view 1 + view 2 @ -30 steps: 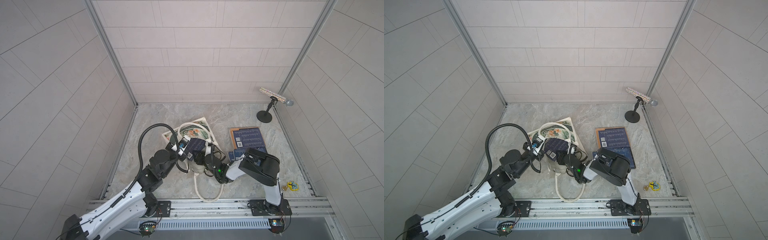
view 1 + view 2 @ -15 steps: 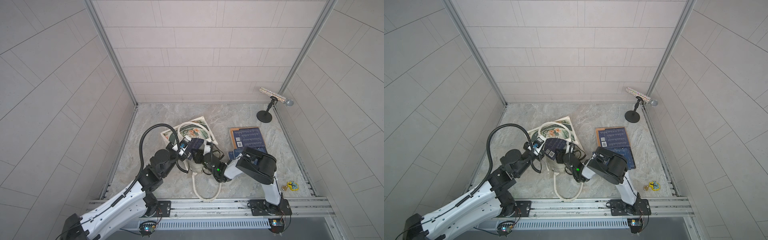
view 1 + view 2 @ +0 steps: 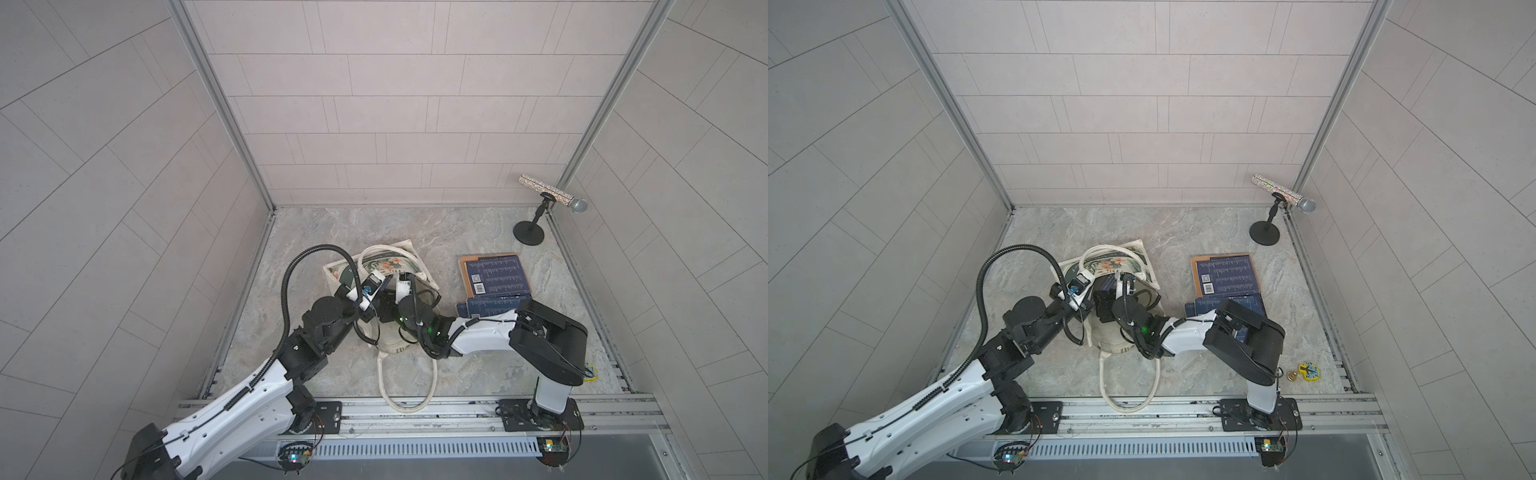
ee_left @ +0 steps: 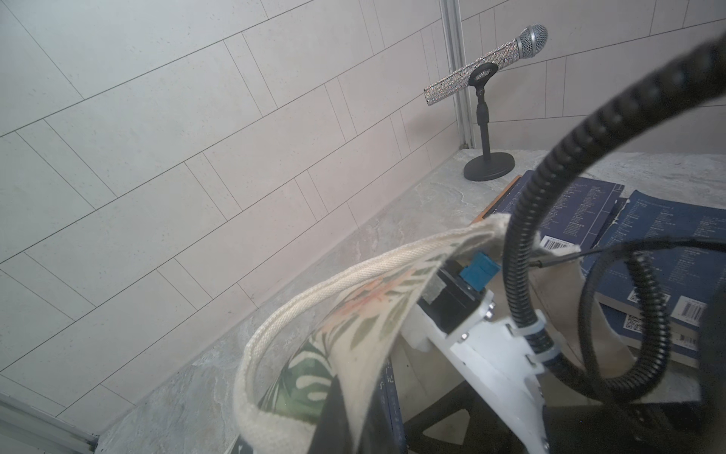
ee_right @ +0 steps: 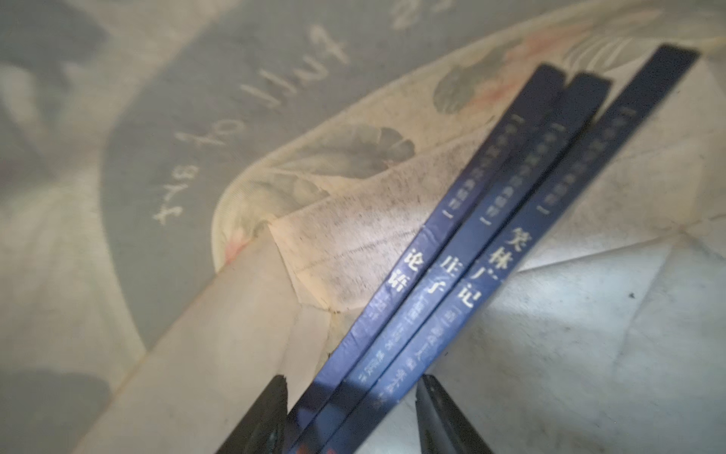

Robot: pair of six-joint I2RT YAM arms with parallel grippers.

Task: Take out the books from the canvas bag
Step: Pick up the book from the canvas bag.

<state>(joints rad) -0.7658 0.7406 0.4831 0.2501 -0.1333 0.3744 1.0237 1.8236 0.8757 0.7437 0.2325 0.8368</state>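
The cream canvas bag (image 3: pixel 388 262) with a green leafy print lies mid-table, its mouth toward the arms. My left gripper (image 4: pixel 351 428) is shut on the canvas bag's rim (image 4: pixel 365 326), holding it up. My right gripper (image 5: pixel 357 416) reaches inside the bag and is open, its black fingers (image 5: pixel 444 416) on either side of three navy book spines (image 5: pixel 463 251) with narrow gaps. One spine also shows under the lifted rim (image 4: pixel 393 397). Other navy books (image 3: pixel 494 280) lie in two stacks right of the bag, seen in both top views (image 3: pixel 1229 276).
A glittery microphone (image 3: pixel 548 195) on a black stand sits in the far right corner. A small yellow toy (image 3: pixel 1308 371) lies at the front right. One bag handle (image 3: pixel 407 374) loops out to the front rail (image 3: pixel 415 409). Tiled walls close in three sides.
The right arm's elbow edged left, then swung further out right, while its wrist stayed at the bag's mouth. The left arm still holds the rim in the same place.
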